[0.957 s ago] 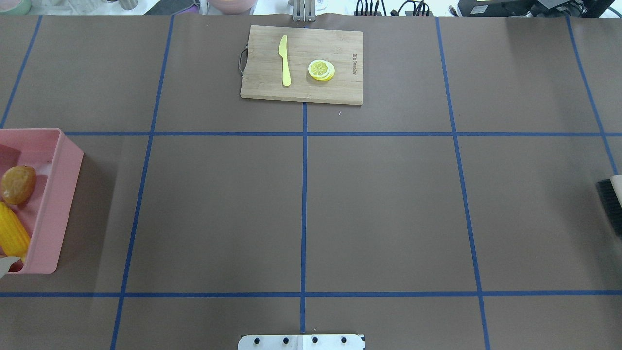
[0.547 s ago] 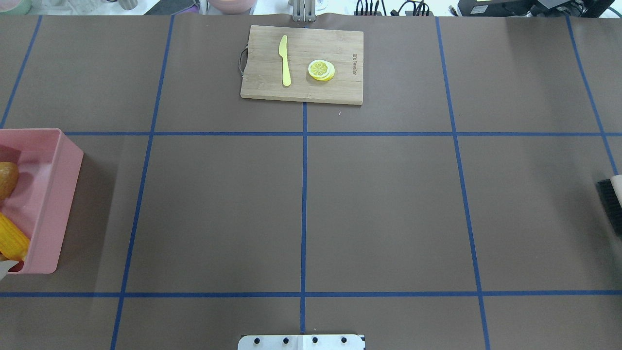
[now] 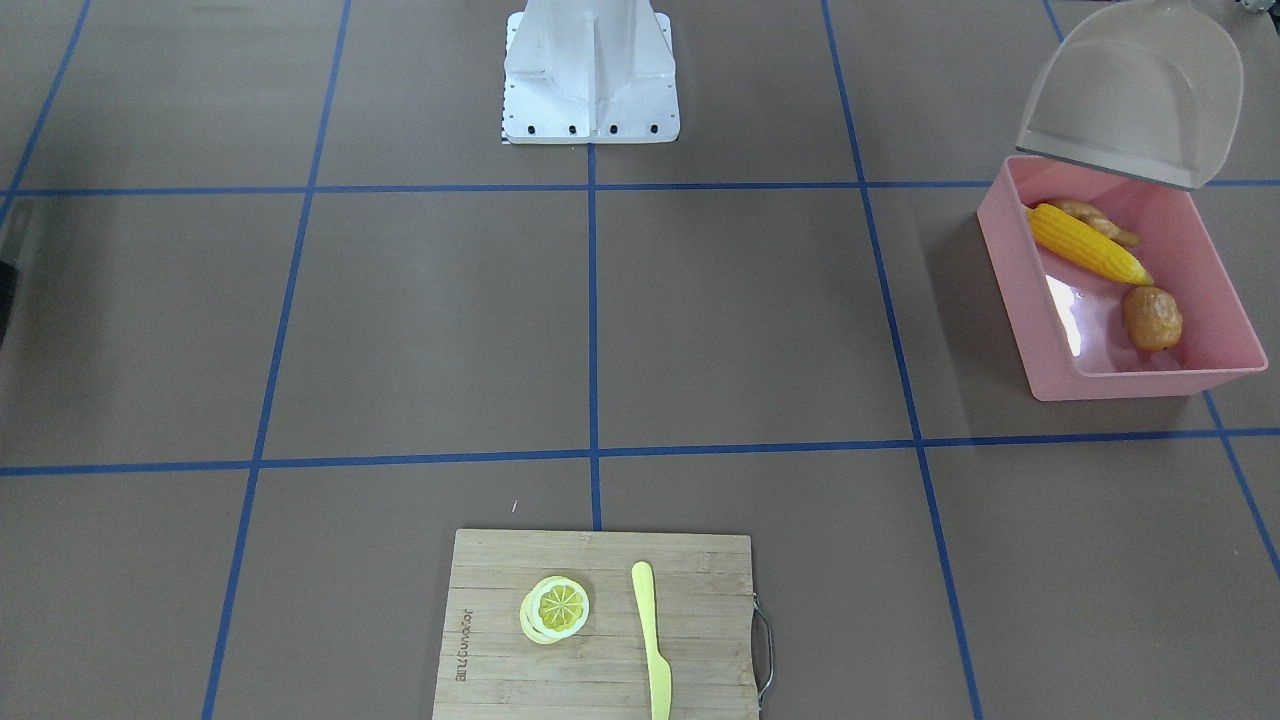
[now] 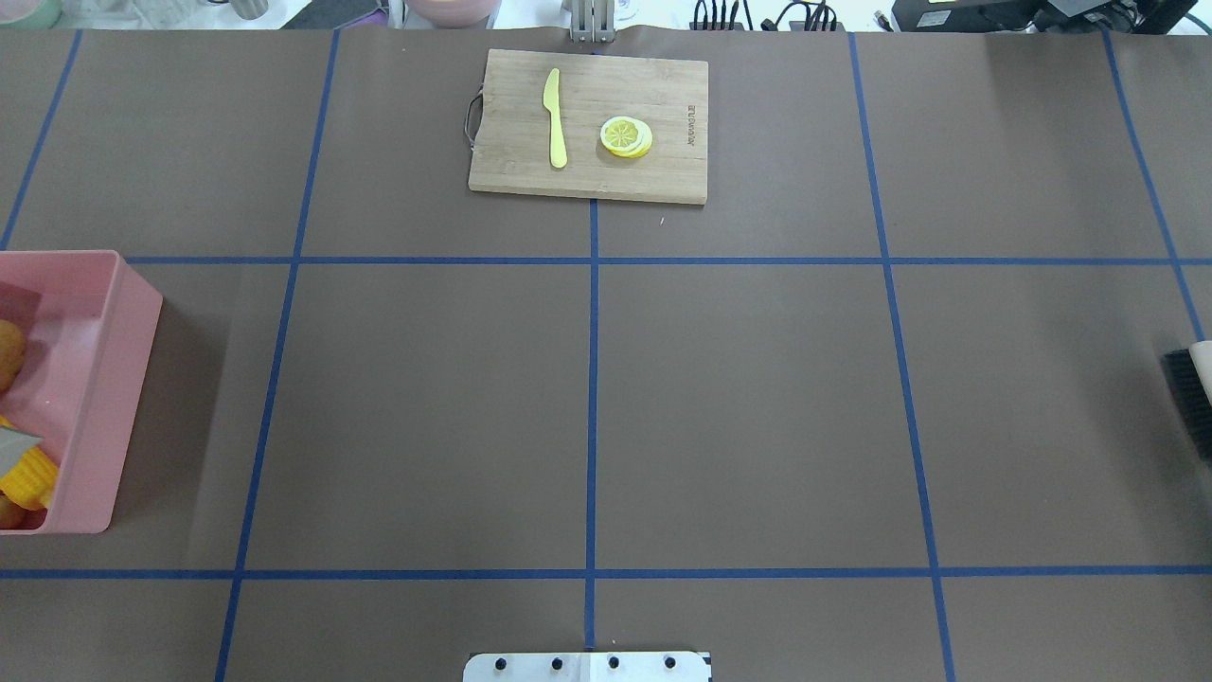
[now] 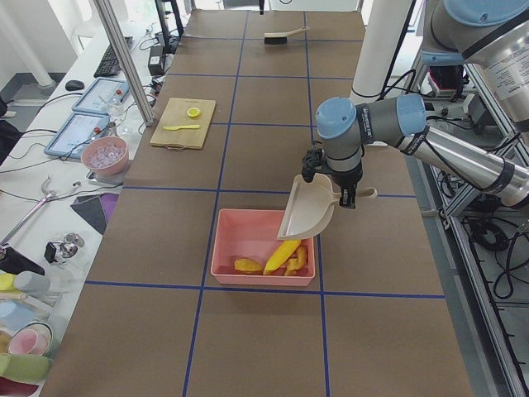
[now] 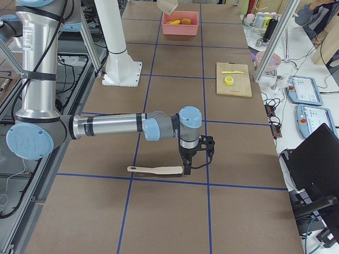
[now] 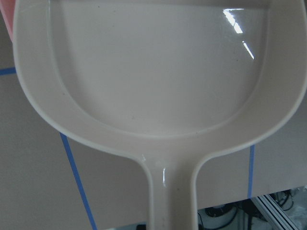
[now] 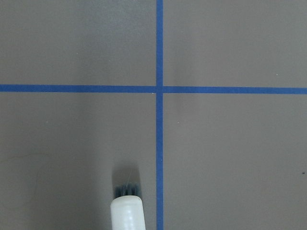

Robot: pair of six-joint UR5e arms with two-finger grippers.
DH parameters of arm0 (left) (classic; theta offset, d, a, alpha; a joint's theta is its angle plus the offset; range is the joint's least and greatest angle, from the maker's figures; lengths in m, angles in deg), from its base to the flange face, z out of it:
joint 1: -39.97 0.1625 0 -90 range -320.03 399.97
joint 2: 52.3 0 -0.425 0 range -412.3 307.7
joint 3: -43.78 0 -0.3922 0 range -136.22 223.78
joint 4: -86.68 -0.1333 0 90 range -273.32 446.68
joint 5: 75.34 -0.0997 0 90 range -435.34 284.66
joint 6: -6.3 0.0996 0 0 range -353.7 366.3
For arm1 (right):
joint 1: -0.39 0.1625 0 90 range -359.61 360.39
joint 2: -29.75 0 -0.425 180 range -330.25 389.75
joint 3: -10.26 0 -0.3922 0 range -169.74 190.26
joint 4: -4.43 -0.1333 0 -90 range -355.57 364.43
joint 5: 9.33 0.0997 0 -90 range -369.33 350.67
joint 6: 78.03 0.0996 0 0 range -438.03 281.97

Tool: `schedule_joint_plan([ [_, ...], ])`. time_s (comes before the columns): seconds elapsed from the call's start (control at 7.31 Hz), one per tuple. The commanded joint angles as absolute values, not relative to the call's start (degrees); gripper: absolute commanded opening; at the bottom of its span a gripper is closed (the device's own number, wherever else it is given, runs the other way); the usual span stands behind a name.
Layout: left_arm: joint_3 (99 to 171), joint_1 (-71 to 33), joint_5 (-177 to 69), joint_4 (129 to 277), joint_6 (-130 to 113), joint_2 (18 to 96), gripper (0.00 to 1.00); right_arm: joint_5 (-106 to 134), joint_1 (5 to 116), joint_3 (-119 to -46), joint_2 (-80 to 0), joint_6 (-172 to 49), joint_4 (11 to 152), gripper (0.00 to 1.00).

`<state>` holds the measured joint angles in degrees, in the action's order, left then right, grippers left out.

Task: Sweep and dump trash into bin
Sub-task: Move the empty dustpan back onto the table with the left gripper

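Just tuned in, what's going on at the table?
The left arm has the dustpan tipped over the bin. The corn, potato and ginger lie inside it. The brush is down low at the other end, with the right arm beside it; the grip is unclear.

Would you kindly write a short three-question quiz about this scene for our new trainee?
1. True or false: the corn cob lies inside the pink bin.
2. What lies on the cutting board? A) a knife and a lemon slice; B) a spoon and an apple; C) a brush alone.
3. How many toy foods are in the bin below the tilted dustpan?

Key: 1 true; 2 A; 3 three: the corn cob, a potato and a ginger root.
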<state>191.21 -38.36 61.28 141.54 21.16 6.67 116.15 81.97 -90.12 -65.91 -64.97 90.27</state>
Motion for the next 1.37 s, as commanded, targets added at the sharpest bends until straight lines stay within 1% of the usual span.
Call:
schedule_joint_plan([
  [0.0,190.7,-39.8,58.2,146.4,21.2,13.0,0.0,116.1,82.0,-89.0,-65.7,-64.8,89.9,1.0],
  [0.14,189.1,-39.6,58.1,149.5,20.9,17.4,0.0,116.2,82.0,-89.0,-65.5,-65.1,89.9,1.0],
  [0.27,185.8,-39.4,57.8,154.8,21.1,21.7,0.0,115.5,81.9,-89.2,-65.3,-65.0,89.7,1.0],
  [0.41,183.8,-37.1,57.7,157.9,21.2,25.8,0.0,115.5,81.9,-89.2,-64.7,-65.3,89.8,1.0],
  [0.82,183.6,-19.5,47.6,161.6,21.3,31.6,0.0,117.8,82.0,-89.7,-64.4,-65.5,89.9,1.0],
  [0.96,183.2,-12.7,43.4,161.7,21.2,35.0,0.0,119.3,82.0,-90.2,-64.4,-65.5,89.9,1.0],
  [1.09,181.4,-7.9,41.3,162.9,21.2,38.3,0.0,120.0,82.0,-90.0,-64.5,-65.6,89.9,1.0],
  [1.23,178.3,-4.7,40.0,168.5,21.2,38.8,0.0,120.5,82.0,-89.8,-64.2,-65.6,90.0,1.0],
])
